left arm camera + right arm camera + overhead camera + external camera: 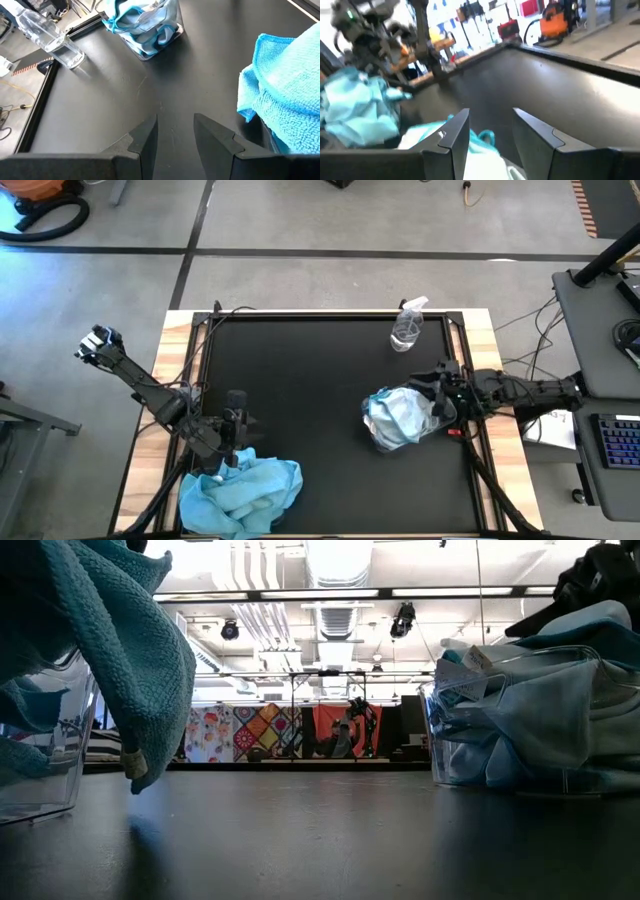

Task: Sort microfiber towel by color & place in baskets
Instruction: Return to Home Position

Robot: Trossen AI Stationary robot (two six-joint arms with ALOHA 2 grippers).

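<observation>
Pulling home cleanly means you lift straight up first, so no finger snags cloth. Blue towels point(240, 488) spill over the clear basket point(45, 775) at 7 o'clock; pale towels point(400, 415) fill the second basket point(450, 740) at 4 o'clock. Your left arm point(150, 385) sits folded beside the blue heap, and your right arm point(520, 388) reaches in from 3 o'clock. Left gripper point(175, 120) and right gripper point(490, 117) are both released and empty. Steer clear of the spray bottle point(408, 328) at 1 o'clock.
</observation>
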